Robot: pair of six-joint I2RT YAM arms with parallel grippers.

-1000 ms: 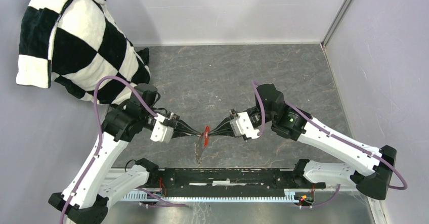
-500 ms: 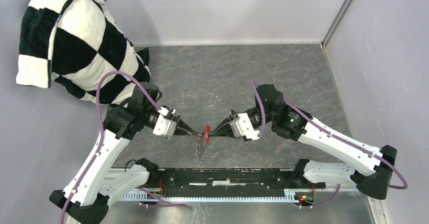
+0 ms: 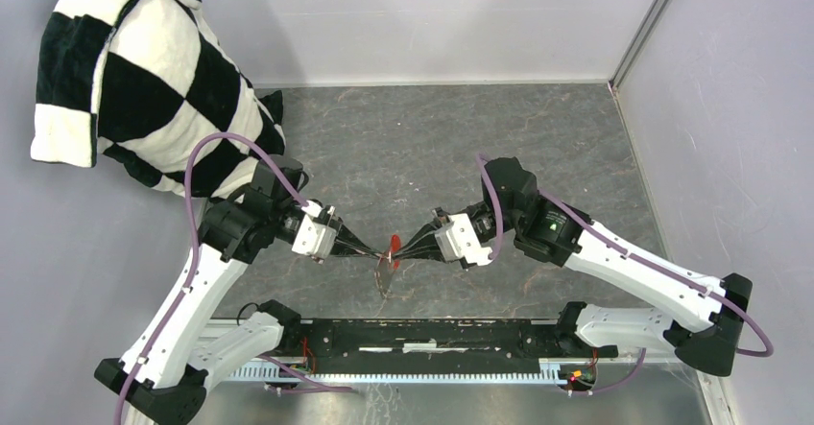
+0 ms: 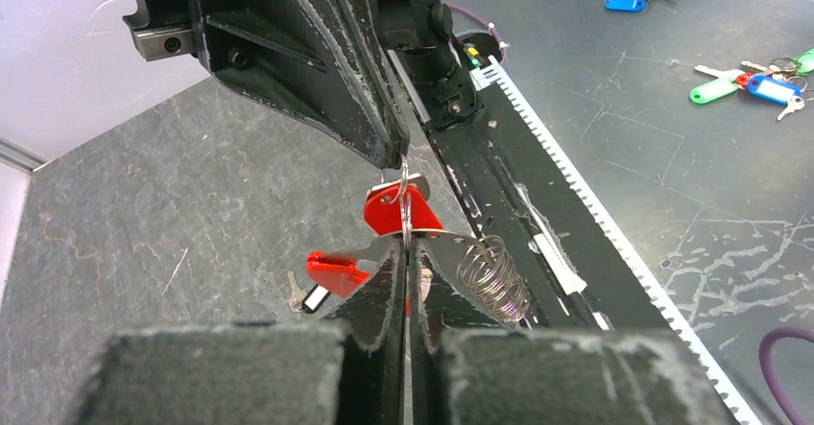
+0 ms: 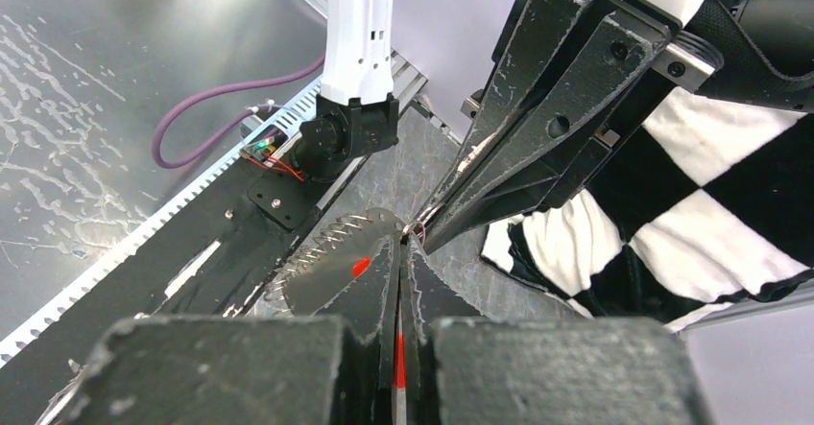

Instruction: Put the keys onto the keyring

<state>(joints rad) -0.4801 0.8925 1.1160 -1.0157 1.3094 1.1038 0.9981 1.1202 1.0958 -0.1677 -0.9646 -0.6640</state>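
My two grippers meet tip to tip above the grey table. My left gripper (image 3: 377,251) is shut on the thin silvery keyring (image 4: 405,204), which stands edge-on between its fingertips in the left wrist view (image 4: 405,245). My right gripper (image 3: 402,248) is shut, with a red sliver showing between its fingers (image 5: 399,243). It holds the red-headed key (image 4: 388,212) against the ring. The elongated red fob (image 4: 331,270) hangs lower left of the ring, with a small silvery blade (image 4: 293,289) beside it. I cannot make out the black-headed key.
A flat silvery plate edged with a coiled spring (image 3: 385,276) sits just under the grippers and also shows in the left wrist view (image 4: 490,276). A black-and-white checkered cloth (image 3: 144,89) is piled at the back left. A black rail (image 3: 432,334) runs along the front edge.
My left wrist has turned slightly while staying shut. The silvery plate below has drawn up closer to the grippers. My right arm has hardly moved.
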